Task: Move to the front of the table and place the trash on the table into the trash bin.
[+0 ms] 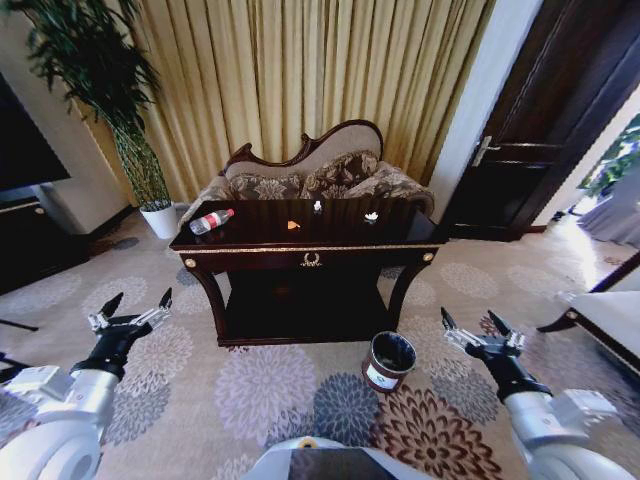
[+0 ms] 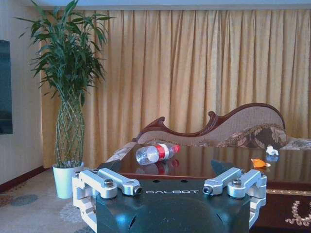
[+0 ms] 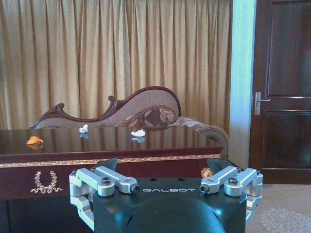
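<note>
A Galbot wheeled robot faces a dark glossy wooden console table with gold trim (image 1: 306, 245) at the centre of the head view, both arms held low over the patterned carpet. The left gripper (image 1: 132, 312), lower left, and the right gripper (image 1: 478, 332), lower right, each hold their fingers spread and carry nothing. A clear plastic bottle with a red label and cap (image 1: 211, 221) lies on its side at the tabletop's left end; a small orange scrap (image 1: 292, 225) and two small white pieces (image 1: 371, 216) sit further right. A small round dark-brown bin (image 1: 388, 361) stands on the floor below the table's right front. Closing in squarely would likely bring the trash within reach.
</note>
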Available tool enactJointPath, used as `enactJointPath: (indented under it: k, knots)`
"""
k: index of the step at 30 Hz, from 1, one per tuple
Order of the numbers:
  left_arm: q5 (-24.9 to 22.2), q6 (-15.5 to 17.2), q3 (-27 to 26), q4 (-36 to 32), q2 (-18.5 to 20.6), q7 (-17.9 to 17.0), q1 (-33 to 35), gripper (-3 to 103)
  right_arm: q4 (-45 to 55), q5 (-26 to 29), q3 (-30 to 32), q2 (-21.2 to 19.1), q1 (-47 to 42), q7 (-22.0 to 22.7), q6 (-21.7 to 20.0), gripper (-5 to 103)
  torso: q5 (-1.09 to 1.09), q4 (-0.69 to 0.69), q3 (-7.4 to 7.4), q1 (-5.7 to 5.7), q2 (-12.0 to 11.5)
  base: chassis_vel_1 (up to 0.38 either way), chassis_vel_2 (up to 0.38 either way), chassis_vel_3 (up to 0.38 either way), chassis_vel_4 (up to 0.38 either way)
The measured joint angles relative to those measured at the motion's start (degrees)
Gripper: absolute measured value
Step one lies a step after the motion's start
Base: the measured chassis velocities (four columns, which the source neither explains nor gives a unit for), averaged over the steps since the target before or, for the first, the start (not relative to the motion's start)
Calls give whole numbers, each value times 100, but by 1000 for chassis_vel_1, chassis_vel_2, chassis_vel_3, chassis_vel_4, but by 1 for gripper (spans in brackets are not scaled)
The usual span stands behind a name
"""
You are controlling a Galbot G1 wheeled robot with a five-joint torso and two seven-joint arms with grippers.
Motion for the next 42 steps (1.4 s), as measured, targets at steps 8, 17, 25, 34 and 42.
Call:
enactJointPath:
  k: [8, 17, 25, 34, 42]
  knots:
    - [4, -6, 7, -4, 1, 3, -4, 100, 0, -16, -29, 7, 6, -2, 0, 100, 0, 0, 0, 0, 0, -149, 151, 156, -144]
    - [32, -13, 33, -6, -14, 11, -1, 100, 0, -33, -65, 12, 5, -10, 4, 100, 0, 0, 0, 0, 0, -142, 147, 152, -150]
    - [40, -24, 39, -13, -27, 12, 10, 100, 0, -67, -122, 12, 15, -22, 10, 100, 0, 0, 0, 0, 0, -156, 148, 154, -150]
    - [43, -24, 29, -32, -36, 12, 38, 100, 0, -97, -215, -22, 39, -1, 15, 100, 0, 0, 0, 0, 0, -169, 151, 164, -156]
    - [42, -24, 33, -57, -43, 0, 80, 100, 0, -4, -362, -254, 119, 116, 16, 100, 0, -1, 1, 2, -1, -142, 156, 135, -142]
